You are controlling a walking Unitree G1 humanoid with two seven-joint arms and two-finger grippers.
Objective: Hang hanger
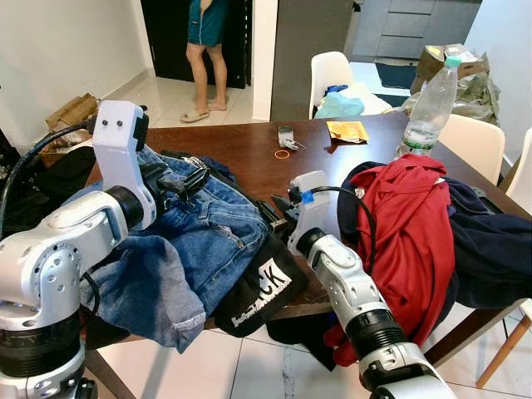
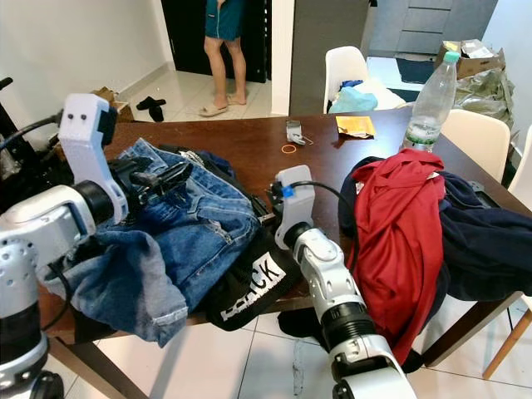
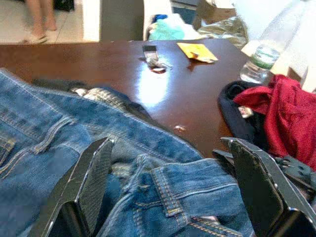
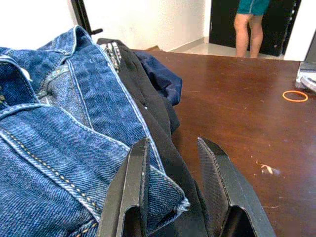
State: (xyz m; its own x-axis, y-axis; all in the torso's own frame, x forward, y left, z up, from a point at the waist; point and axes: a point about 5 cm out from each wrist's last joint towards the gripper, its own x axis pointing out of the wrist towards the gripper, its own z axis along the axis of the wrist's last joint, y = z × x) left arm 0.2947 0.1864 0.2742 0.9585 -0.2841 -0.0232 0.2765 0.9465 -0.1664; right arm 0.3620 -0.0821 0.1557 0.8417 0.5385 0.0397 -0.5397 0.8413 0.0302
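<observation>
Found no hanger in plain sight; probably lay buried in the heap of clothes on the wooden table (image 1: pixel 249 154). Hovered with the left gripper (image 3: pixel 168 145) over the blue jeans (image 1: pixel 208 241), fingers spread wide and empty. Set the right gripper (image 4: pixel 173 145) at the jeans' hem, over a black garment (image 1: pixel 266 287), fingers a little apart, grasping nothing. Judged a hanger to be light, stiff and apt to snag in cloth; best taken at the neck, under the hook.
</observation>
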